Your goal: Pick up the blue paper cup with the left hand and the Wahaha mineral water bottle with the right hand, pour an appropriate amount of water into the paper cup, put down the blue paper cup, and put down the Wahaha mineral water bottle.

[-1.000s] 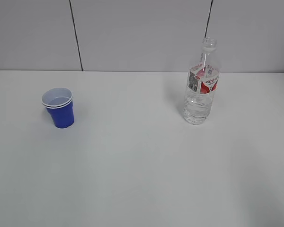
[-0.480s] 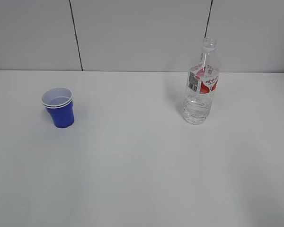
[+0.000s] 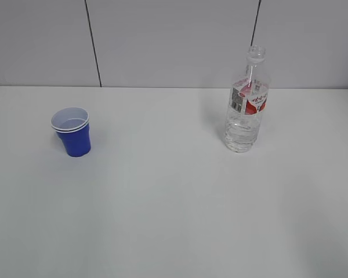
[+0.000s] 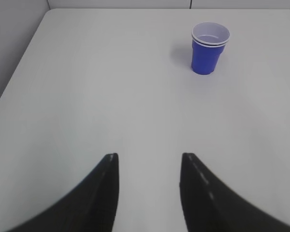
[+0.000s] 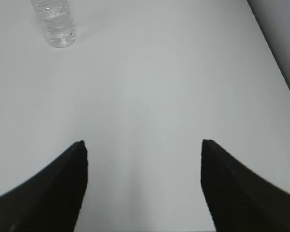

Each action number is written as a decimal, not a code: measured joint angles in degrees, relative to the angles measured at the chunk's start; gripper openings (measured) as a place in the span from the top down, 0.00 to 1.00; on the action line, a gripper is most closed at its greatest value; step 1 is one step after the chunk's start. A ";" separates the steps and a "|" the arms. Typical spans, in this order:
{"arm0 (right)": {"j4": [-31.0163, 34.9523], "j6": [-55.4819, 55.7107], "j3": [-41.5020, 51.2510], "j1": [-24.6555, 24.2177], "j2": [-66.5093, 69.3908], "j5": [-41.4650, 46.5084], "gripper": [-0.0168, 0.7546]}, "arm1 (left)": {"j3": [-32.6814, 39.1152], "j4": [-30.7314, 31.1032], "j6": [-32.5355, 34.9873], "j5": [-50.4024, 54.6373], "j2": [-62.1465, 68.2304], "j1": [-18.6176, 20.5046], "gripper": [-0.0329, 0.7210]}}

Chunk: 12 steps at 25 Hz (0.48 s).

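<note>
Cup (image 4: 210, 48) well ahead of parted left pincer (image 4: 149, 166), bottle (image 5: 54, 23) far ahead-left of wide-open right pincer (image 5: 142, 147).

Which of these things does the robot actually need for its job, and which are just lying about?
Needed:
- blue cup
- water bottle
- left gripper, open
- right gripper, open

Just there:
- white table, which only carries them
- grey wall panels behind

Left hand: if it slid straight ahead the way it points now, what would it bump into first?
Probably nothing: ahead of the open left hand lies bare table. The blue paper cup stands off to the right of that line, though depth is unclear.
</note>
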 joint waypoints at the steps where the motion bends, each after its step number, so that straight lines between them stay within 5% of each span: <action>1: 0.00 0.00 0.00 0.00 0.00 0.00 0.27 | 0.00 0.00 0.00 0.00 0.00 0.00 0.54; 12: -0.08 0.00 0.00 0.00 0.00 0.00 0.27 | 0.00 0.00 0.00 0.00 0.00 0.00 0.56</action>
